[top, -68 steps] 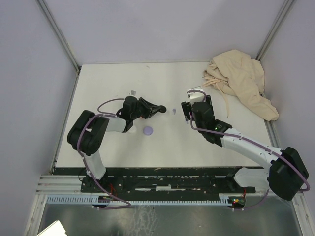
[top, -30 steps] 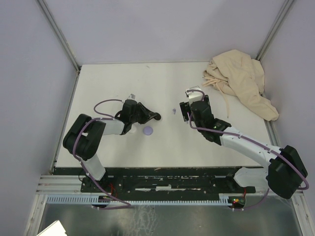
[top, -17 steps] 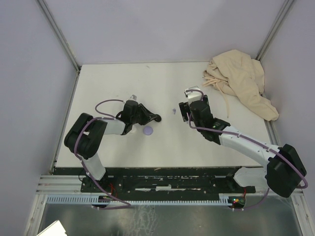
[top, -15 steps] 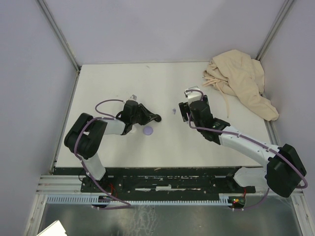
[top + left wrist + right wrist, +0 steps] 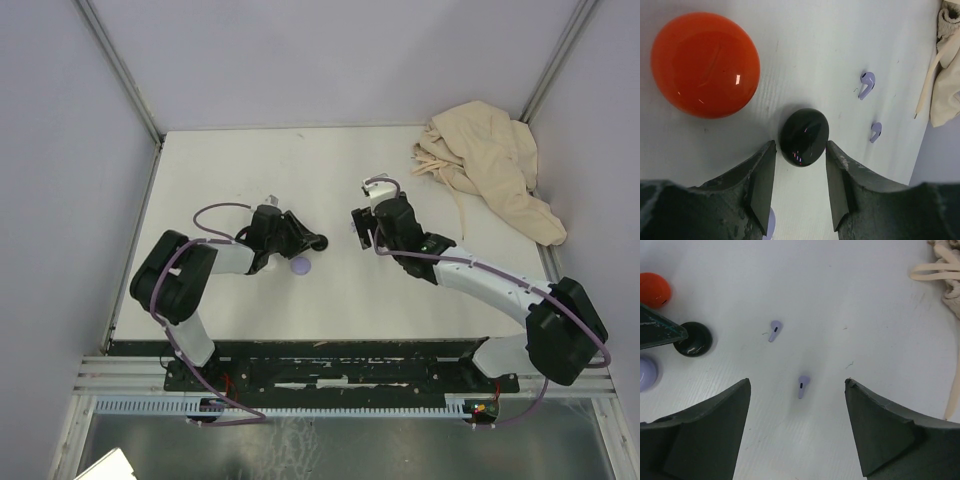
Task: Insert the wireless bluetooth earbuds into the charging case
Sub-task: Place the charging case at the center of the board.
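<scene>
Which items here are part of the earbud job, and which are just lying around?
Job:
- lavender earbud
- second lavender earbud
- lavender round case, probably their charger
- black round case
- red round case
- white round case

Lying about:
- beige cloth, bunched at the far right corner

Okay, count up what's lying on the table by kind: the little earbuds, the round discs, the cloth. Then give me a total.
Lavender earbuds: 2
Round discs: 4 (red, black, lavender, white)
Beige cloth: 1
Total: 7
</scene>
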Available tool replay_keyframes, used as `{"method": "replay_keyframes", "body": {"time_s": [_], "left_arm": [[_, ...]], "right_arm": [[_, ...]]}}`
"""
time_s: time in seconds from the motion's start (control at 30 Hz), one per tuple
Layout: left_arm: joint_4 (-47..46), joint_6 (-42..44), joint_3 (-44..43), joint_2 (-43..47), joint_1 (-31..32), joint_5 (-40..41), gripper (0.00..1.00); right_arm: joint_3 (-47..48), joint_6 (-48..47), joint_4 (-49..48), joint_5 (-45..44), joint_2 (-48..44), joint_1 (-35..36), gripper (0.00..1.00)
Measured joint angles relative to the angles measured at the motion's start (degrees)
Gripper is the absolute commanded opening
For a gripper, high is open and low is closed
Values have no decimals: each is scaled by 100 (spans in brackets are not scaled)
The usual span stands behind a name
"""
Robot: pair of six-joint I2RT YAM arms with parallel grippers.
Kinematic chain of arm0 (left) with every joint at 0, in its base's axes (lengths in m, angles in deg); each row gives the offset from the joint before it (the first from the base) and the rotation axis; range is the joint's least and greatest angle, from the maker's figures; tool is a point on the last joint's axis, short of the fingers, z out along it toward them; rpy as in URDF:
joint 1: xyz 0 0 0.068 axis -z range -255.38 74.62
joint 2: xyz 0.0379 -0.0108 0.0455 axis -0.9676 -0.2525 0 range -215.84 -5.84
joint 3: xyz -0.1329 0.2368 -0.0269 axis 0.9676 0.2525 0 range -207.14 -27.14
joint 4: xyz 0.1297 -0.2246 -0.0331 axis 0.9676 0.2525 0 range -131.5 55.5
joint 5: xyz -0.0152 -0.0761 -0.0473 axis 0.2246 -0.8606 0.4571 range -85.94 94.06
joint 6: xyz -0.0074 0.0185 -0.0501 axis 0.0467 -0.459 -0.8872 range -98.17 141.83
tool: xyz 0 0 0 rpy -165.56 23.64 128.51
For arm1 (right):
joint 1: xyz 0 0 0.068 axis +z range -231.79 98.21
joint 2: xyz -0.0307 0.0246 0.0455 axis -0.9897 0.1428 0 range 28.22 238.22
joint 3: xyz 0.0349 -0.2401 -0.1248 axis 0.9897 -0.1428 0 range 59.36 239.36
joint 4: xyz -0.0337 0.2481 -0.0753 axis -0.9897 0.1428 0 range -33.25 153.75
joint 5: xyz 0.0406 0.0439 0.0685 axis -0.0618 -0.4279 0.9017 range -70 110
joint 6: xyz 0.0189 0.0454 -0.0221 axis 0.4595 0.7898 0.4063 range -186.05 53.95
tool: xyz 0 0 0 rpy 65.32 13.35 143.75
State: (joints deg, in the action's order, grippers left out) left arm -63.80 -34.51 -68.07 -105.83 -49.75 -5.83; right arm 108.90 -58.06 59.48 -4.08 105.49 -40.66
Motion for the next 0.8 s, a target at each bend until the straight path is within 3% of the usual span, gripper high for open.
{"method": "replay_keyframes", "body": {"time_s": [0.2,0.37,0.57,0.8], "left_arm": [[319,9,13,348,-39,181,56],[649,72,94,1478,-245,557,58],[400,68,634,2610,-942,627,59],[385,13,1432,2752,-1451,323,61]], "right_arm": [[245,160,175,505,452,74,82],[693,186,319,1003,1110,435,81],[1622,251,562,1580,2247,933,81],[2393,262,861,1790,3211,1316,81]]}}
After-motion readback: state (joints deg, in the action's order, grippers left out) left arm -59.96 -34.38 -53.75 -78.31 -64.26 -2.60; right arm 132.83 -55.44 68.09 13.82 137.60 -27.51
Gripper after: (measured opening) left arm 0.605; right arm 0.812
